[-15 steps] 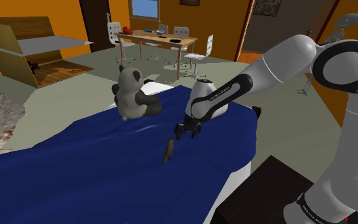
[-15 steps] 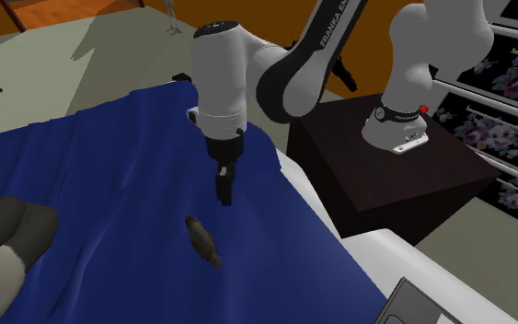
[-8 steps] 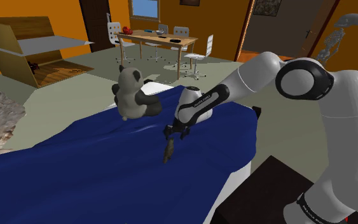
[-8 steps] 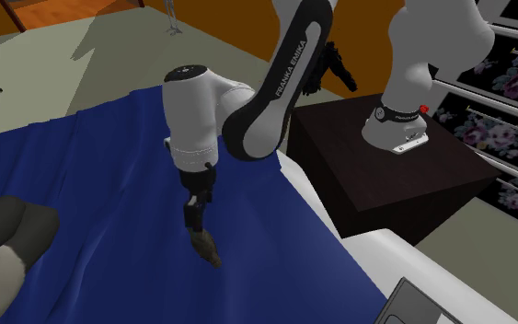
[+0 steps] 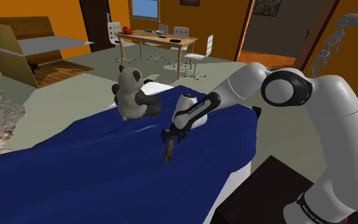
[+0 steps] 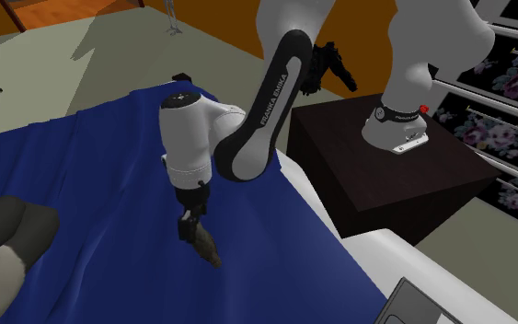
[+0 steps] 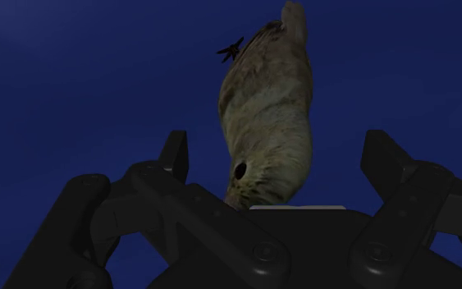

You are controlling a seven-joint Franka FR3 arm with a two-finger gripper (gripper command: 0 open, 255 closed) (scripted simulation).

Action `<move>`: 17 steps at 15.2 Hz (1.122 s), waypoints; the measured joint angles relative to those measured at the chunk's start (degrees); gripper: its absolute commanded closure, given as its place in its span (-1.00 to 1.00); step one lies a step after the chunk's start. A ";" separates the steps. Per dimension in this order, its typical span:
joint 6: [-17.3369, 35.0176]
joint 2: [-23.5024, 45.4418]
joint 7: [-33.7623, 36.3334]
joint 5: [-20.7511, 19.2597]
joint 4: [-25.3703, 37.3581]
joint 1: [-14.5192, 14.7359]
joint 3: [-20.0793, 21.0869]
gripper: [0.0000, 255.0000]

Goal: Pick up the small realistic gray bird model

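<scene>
Gripper (image 7: pixel 278 144) fingers wide open astride head end of bird (image 7: pixel 267 107), not touching; its long axis runs fwd btw them.

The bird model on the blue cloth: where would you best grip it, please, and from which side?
Probably take the bird model across its plump mid-body, from above: it lies flat on the blue cloth, narrower than the open pincer over it.

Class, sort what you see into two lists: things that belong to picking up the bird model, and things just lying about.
For the job: bird model; the open gripper; blue cloth it lies on.
Lying about: panda plush toy; wooden table; white chairs.
</scene>
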 measured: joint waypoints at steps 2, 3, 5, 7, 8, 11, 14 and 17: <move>0.85 1.22 -0.07 -0.03 0.36 0.13 -0.03 -1.00; 0.99 1.50 -0.07 -0.04 0.51 0.17 -0.04 1.00; 1.11 1.69 -0.08 -0.05 0.63 0.18 -0.07 1.00; 1.18 1.70 -0.09 -0.05 0.64 0.17 -0.06 1.00; 1.21 1.69 -0.10 -0.04 0.61 0.17 -0.06 1.00; 1.22 1.68 -0.09 -0.04 0.59 0.18 -0.06 1.00; 0.94 1.43 -0.07 -0.04 0.54 0.15 -0.05 1.00; -0.18 -0.30 0.16 -0.01 -0.08 0.11 -0.01 1.00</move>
